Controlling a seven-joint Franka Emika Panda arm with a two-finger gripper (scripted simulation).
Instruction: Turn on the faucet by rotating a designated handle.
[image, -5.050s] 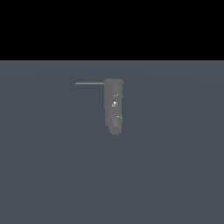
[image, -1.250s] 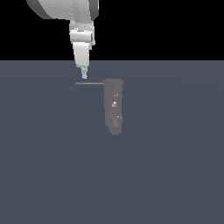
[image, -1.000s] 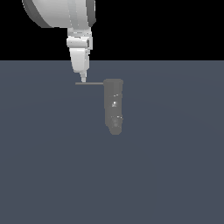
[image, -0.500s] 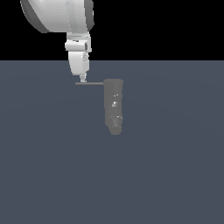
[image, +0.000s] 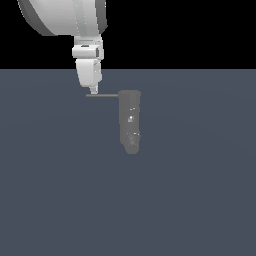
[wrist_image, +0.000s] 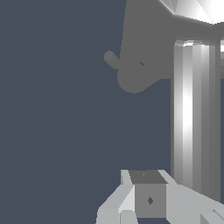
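The faucet (image: 130, 122) is a dark grey upright column in the middle of the exterior view. Its handle (image: 106, 95), a thin grey rod, sticks out level from the column's top toward the exterior view's left. My gripper (image: 93, 90) hangs from the white arm with its fingers together in one point, resting at the rod's free end, right on top of it; contact cannot be told. In the wrist view the fingers (wrist_image: 131, 201) sit close beside a long pale cylinder (wrist_image: 194, 118), apparently the handle seen close up.
The floor (image: 60, 200) is a flat blue-grey surface all round the faucet. The thick white arm (image: 65, 20) fills the upper part of the exterior view's left. A dark grey rounded shape (wrist_image: 135, 65) lies beyond the fingers in the wrist view.
The arm has shifted toward the exterior view's left and come a little lower, the fingertip staying at the rod's outer end. The handle and the faucet have not moved.
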